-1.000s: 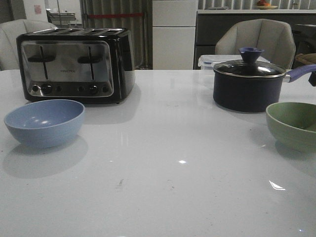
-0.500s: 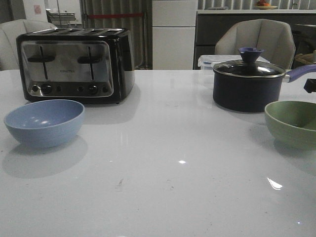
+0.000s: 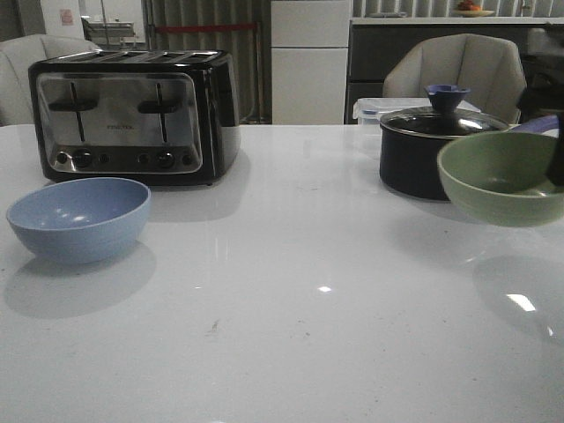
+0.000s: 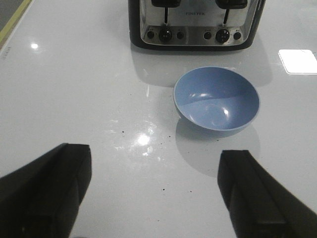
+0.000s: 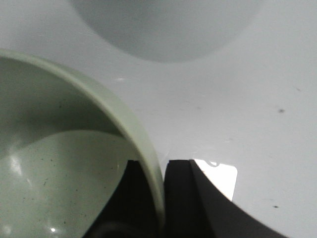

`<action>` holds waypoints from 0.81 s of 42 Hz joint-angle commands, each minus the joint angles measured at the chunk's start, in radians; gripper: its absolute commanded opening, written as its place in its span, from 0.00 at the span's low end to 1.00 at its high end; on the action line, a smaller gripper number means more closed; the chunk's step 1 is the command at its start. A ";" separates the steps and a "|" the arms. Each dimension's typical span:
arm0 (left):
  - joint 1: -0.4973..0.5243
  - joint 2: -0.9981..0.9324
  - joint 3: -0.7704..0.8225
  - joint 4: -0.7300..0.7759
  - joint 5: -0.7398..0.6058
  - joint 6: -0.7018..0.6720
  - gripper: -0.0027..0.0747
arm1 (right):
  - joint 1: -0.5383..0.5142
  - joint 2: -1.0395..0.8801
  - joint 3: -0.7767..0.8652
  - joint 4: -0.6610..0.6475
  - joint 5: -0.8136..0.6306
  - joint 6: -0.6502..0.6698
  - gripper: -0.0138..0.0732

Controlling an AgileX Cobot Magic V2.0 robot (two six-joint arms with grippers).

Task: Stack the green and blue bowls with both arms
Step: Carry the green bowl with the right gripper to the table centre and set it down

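the right gripper [image 5: 159, 198] is pinched on the rim of the green bowl [image 3: 502, 176], one finger inside the wall and one outside, and the bowl hangs above the white table [image 3: 291, 291], in front of the dark lidded saucepan [image 3: 423, 150]. the left gripper [image 4: 153, 193] hangs above the table with its fingers spread wide around nothing. beyond it the blue bowl [image 4: 216, 100] sits upright on the table, just before the black toaster [image 4: 193, 22].
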 commanded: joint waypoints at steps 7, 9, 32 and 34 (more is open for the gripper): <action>-0.007 0.008 -0.028 -0.003 -0.076 -0.005 0.79 | 0.233 -0.087 -0.024 0.097 -0.032 -0.016 0.24; -0.007 0.008 -0.028 -0.003 -0.076 -0.005 0.79 | 0.273 -0.077 -0.024 0.115 -0.040 -0.016 0.24; -0.007 0.008 -0.028 -0.003 -0.077 -0.005 0.79 | 0.492 0.097 -0.024 0.155 -0.125 -0.016 0.27; -0.007 0.008 -0.028 -0.003 -0.077 -0.005 0.79 | 0.492 0.107 -0.024 0.148 -0.125 -0.016 0.30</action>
